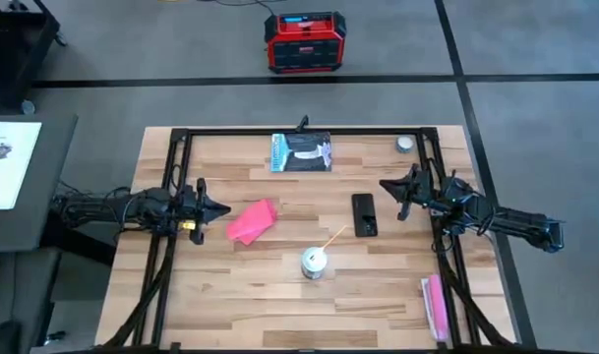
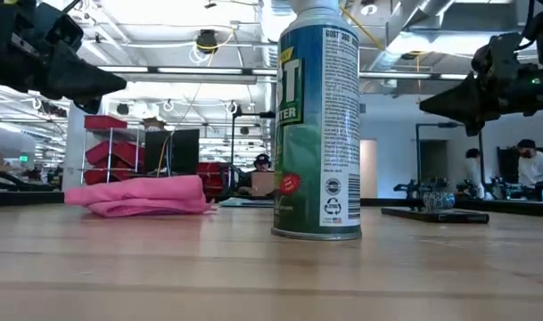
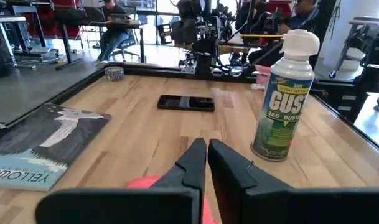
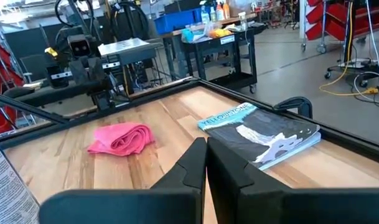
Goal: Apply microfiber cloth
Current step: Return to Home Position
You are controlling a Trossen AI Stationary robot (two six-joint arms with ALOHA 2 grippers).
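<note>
The pink microfiber cloth (image 1: 253, 222) lies crumpled on the table left of centre, also seen in the low view (image 2: 144, 195) and the right wrist view (image 4: 121, 138). The black phone (image 1: 364, 214) lies flat right of centre. My left gripper (image 1: 223, 208) hovers just left of the cloth, shut, above the table. My right gripper (image 1: 385, 184) hangs shut above the table, to the right of the phone's far end. Neither touches anything.
A spray can (image 1: 314, 262) with a thin straw stands near the table's middle front. A book (image 1: 301, 152) lies at the far edge, a small round tin (image 1: 405, 144) at the far right, a narrow pink oblong object (image 1: 436, 305) at the near right.
</note>
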